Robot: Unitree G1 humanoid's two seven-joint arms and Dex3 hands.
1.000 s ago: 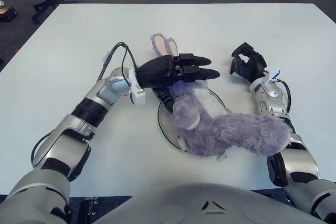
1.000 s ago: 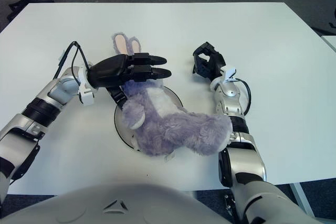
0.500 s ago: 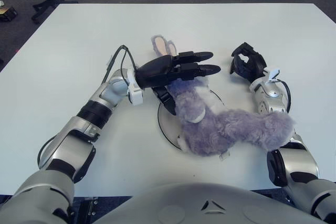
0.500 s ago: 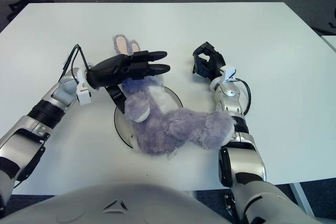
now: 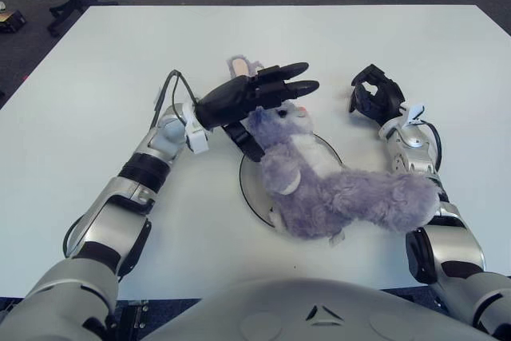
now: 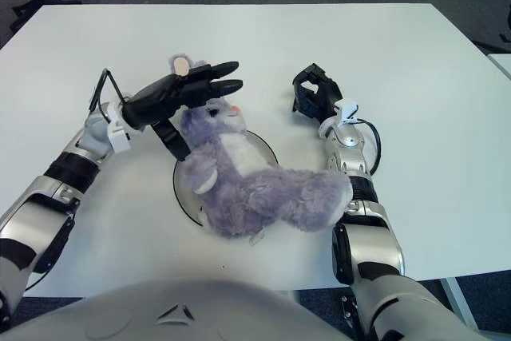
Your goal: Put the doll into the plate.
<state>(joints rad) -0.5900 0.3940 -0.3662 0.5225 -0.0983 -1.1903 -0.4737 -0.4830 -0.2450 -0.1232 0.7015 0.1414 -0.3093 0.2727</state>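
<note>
The doll is a floppy purple plush bunny, lying across the plate with its legs spilling onto the tabletop. Looks light and squishy (grab the torso, I'd say). Left hand hovers at its head, fingers spread, holding nothing. Right hand is parked, fingers curled.

Purple doll lies across the plate, left hand over its head.

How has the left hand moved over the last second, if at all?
Yes. The left hand has lifted off the doll and drawn away from the plate, fingers spread, uncovering the doll's face.
</note>
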